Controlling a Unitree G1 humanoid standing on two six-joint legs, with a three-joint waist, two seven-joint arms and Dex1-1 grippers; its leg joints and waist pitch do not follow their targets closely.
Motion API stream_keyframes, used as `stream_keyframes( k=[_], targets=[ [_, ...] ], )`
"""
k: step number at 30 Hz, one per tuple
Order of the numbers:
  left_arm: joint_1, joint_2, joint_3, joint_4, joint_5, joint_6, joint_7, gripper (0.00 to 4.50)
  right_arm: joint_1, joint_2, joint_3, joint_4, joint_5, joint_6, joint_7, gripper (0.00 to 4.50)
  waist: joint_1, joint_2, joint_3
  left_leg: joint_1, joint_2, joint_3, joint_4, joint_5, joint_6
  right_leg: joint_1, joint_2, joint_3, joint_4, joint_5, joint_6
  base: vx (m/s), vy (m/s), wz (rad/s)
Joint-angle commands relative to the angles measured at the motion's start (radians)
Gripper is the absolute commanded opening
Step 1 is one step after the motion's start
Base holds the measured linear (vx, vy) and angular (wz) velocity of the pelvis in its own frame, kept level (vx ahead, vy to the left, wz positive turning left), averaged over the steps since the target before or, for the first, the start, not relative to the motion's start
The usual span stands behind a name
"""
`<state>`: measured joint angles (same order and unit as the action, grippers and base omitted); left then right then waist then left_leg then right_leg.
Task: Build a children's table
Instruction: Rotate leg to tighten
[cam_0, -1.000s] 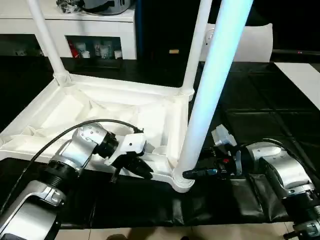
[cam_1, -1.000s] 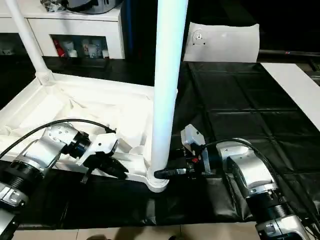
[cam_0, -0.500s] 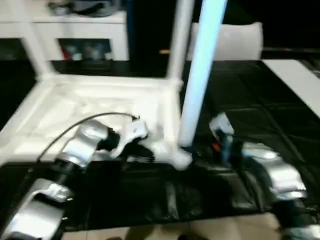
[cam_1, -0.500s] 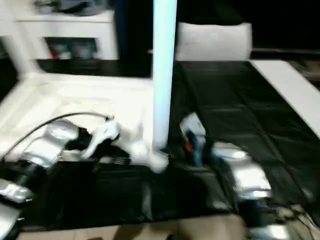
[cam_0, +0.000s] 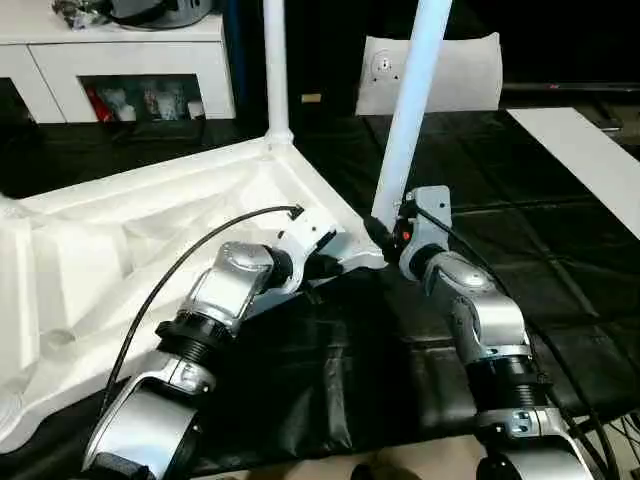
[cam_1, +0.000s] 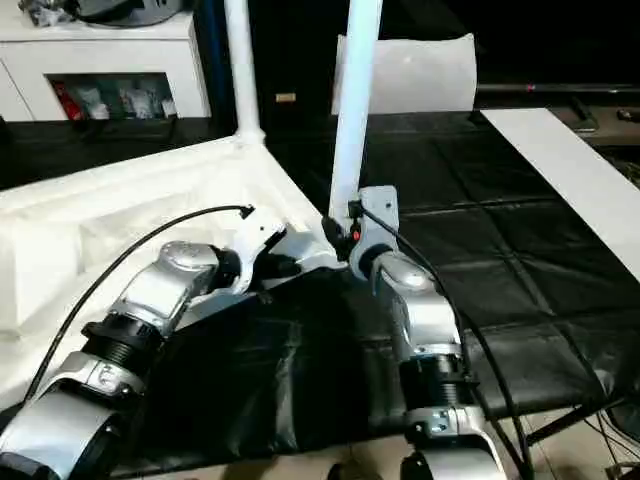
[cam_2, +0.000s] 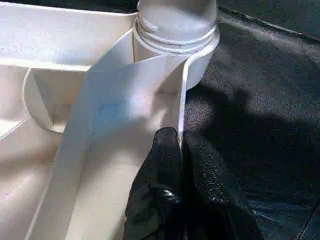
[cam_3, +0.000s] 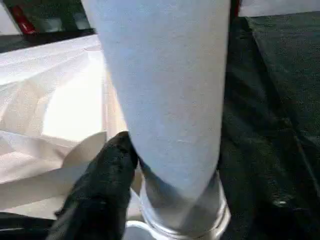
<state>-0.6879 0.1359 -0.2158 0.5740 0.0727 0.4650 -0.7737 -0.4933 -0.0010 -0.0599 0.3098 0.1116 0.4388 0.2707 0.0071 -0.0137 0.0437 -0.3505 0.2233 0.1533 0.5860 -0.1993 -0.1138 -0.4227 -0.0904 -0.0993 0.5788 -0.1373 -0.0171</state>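
The children's table lies upside down, its white ribbed top (cam_0: 150, 230) on the black-covered work surface. Three white legs stand in its corner sockets; in view are a far one (cam_0: 275, 70) and a near one (cam_0: 412, 120). My left gripper (cam_0: 338, 266) is shut on the top's thin rim wall (cam_2: 150, 75), just beside the near leg's socket (cam_2: 175, 35). My right gripper (cam_0: 385, 238) holds the near leg low down, just above that socket. In the right wrist view one black finger (cam_3: 107, 185) lies against the leg (cam_3: 170, 90), and the other finger is hidden behind it.
A white cabinet (cam_0: 130, 60) with shelves stands at the back left. A white panel (cam_0: 440, 70) leans at the back centre, and a white board (cam_0: 585, 150) lies at the right. The black work surface (cam_0: 560, 260) stretches to the right of the table; its front edge runs close below my arms.
The camera has shifted. The table top has also swung round, its gripped corner now farther from me. Both arms reach further forward, still on the rim and the leg.
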Motion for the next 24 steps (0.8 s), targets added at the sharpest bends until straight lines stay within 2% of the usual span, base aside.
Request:
stream_keyframes(
  k=[1,3,6,10,15,16,18,19,21,22,24],
  targets=[
    [-0.022,-0.012,-0.002,-0.056,-0.019,-0.036,0.004,0.0,0.029,0.036,0.085,-0.043,0.043,-0.002,0.098,2.96,0.01,-0.004,-0.072,-0.01,-0.011,0.022,-0.058,-0.076,0.087,0.079,-0.035,0.041,-0.047,-0.171,-0.212,0.0,0.0,0.0],
    [-0.014,0.0,-0.008,-0.064,-0.016,-0.046,-0.013,0.0,0.044,0.019,0.088,-0.061,0.042,-0.019,0.122,3.14,0.011,-0.003,-0.072,-0.009,-0.01,0.021,-0.059,-0.087,0.084,0.08,-0.036,0.041,-0.048,-0.184,-0.208,0.0,0.0,0.0],
    [0.007,0.049,-0.028,-0.085,-0.024,-0.071,-0.095,0.0,0.085,-0.042,0.069,-0.11,0.086,-0.033,0.219,3.41,0.009,0.0,-0.071,-0.01,-0.01,0.02,-0.06,-0.111,0.083,0.083,-0.036,0.041,-0.052,-0.205,-0.195,0.0,0.0,0.0],
    [0.024,0.114,-0.056,-0.088,-0.025,-0.125,-0.198,0.0,0.135,-0.144,0.069,-0.172,0.127,-0.042,0.367,3.74,0.011,0.0,-0.069,-0.01,-0.007,0.021,-0.059,-0.118,0.091,0.08,-0.035,0.042,-0.051,-0.203,-0.203,0.0,0.0,0.0],
    [0.055,0.19,-0.099,-0.082,-0.027,-0.236,-0.339,0.0,0.171,-0.267,0.089,-0.222,0.157,-0.05,0.556,4.11,0.015,0.001,-0.067,-0.006,-0.005,0.021,-0.06,-0.152,0.088,0.077,-0.036,0.041,-0.058,-0.257,-0.193,0.0,0.0,0.0],
    [0.062,0.212,-0.107,-0.083,-0.032,-0.279,-0.385,0.0,0.172,-0.307,0.101,-0.23,0.171,-0.047,0.618,4.25,0.022,0.002,-0.065,-0.004,-0.004,0.02,-0.062,-0.168,0.082,0.074,-0.037,0.04,-0.063,-0.305,-0.18,0.0,0.0,0.0],
    [0.067,0.226,-0.113,-0.088,-0.04,-0.306,-0.423,0.0,0.172,-0.335,0.111,-0.234,0.18,-0.042,0.661,4.47,0.029,0.0,-0.064,-0.002,-0.002,0.02,-0.063,-0.174,0.076,0.072,-0.037,0.041,-0.062,-0.31,-0.176,0.0,0.0,0.0],
    [0.072,0.255,-0.126,-0.104,-0.055,-0.32,-0.5,0.0,0.172,-0.405,0.156,-0.231,0.169,-0.077,0.774,4.47,0.032,0.0,-0.065,0.002,0.0,0.021,-0.063,-0.18,0.073,0.069,-0.038,0.042,-0.062,-0.308,-0.18,0.0,0.0,0.0],
    [0.071,0.272,-0.138,-0.102,-0.057,-0.34,-0.538,0.0,0.171,-0.439,0.177,-0.231,0.172,-0.086,0.839,4.47,0.036,-0.003,-0.064,0.002,0.002,0.022,-0.063,-0.183,0.072,0.07,-0.037,0.044,-0.06,-0.302,-0.183,0.0,0.0,0.0],
    [0.068,0.29,-0.153,-0.096,-0.059,-0.366,-0.582,0.0,0.17,-0.474,0.193,-0.232,0.187,-0.084,0.914,4.47,0.042,0.0,-0.064,0.003,0.002,0.022,-0.063,-0.192,0.076,0.07,-0.039,0.043,-0.059,-0.306,-0.187,0.0,0.0,0.0],
    [0.068,0.303,-0.163,-0.094,-0.064,-0.388,-0.624,0.0,0.164,-0.486,0.199,-0.227,0.197,-0.076,0.952,4.47,0.049,-0.005,-0.064,0.002,0.002,0.022,-0.063,-0.181,0.077,0.07,-0.04,0.044,-0.056,-0.296,-0.189,0.0,0.0,0.0]
  ],
)
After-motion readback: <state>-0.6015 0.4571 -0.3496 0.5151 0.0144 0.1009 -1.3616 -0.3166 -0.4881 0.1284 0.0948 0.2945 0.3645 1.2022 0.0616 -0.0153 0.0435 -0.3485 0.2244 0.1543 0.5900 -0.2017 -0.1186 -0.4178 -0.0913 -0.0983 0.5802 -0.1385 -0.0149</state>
